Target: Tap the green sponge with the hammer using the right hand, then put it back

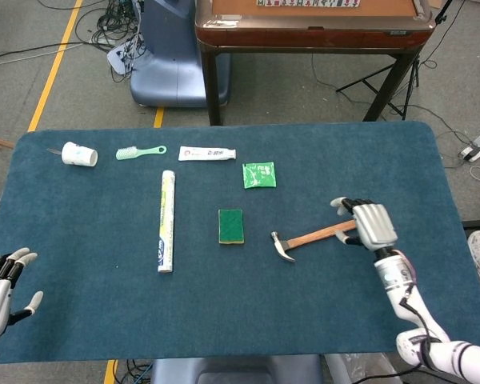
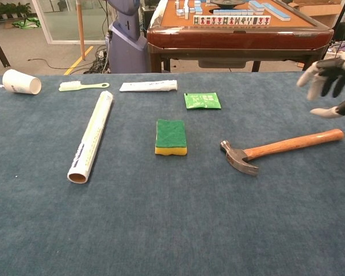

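Observation:
The green sponge (image 1: 231, 226) (image 2: 171, 137), with a yellow underside, lies flat mid-table. To its right the hammer (image 1: 312, 238) (image 2: 279, 149) lies on the cloth, steel head toward the sponge and wooden handle pointing right. My right hand (image 1: 371, 223) (image 2: 330, 83) hovers open above the handle's far end, fingers spread, not touching it. My left hand (image 1: 2, 283) hovers open at the table's near-left corner and appears only in the head view.
A rolled paper tube (image 1: 166, 220) lies left of the sponge. Along the back are a paper cup (image 1: 79, 154), a toothbrush (image 1: 140, 151), a toothpaste tube (image 1: 207, 153) and a green packet (image 1: 258, 174). A wooden game table (image 1: 312, 24) stands beyond the far edge.

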`<state>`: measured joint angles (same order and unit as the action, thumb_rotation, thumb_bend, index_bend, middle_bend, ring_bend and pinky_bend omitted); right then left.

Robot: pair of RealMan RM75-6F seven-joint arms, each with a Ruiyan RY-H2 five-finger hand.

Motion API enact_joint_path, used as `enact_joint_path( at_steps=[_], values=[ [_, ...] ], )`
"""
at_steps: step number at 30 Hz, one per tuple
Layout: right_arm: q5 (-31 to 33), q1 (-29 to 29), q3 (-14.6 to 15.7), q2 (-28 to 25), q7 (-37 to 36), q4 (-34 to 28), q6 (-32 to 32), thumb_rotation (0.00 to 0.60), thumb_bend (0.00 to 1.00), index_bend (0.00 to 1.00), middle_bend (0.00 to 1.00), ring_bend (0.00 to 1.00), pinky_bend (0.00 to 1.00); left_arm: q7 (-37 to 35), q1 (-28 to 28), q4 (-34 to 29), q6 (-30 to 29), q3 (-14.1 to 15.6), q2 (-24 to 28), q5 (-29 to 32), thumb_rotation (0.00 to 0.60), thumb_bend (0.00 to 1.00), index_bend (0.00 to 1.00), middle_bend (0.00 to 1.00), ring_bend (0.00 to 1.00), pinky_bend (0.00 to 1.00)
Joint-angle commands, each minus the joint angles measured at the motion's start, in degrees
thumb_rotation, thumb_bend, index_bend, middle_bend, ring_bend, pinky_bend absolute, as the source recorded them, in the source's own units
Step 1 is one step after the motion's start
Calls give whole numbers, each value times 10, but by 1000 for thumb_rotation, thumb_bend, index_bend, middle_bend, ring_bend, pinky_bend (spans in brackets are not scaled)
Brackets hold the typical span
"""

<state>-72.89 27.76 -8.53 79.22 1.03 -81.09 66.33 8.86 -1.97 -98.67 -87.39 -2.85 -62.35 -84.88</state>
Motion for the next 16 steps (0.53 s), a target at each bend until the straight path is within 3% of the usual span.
enact_joint_path(
  at_steps=[1, 10, 16],
  values=[
    [7, -54, 14, -57, 45, -63, 63, 600, 267, 414, 490, 449, 464, 2, -4, 1, 3, -2, -2, 0, 600, 246, 215, 174, 146, 82],
    [-18, -167, 55, -122, 59, -141, 191, 600, 267, 427, 493, 454, 466, 17, -25, -3, 18, -10, -11, -4, 600, 247, 215, 174, 146, 81],
    [-33, -202, 62, -131, 45, -149, 224, 600, 267, 427, 493, 454, 466, 22, -28, -9, 19, -10, -12, -3, 600, 246, 215, 174, 146, 81]
  ],
)
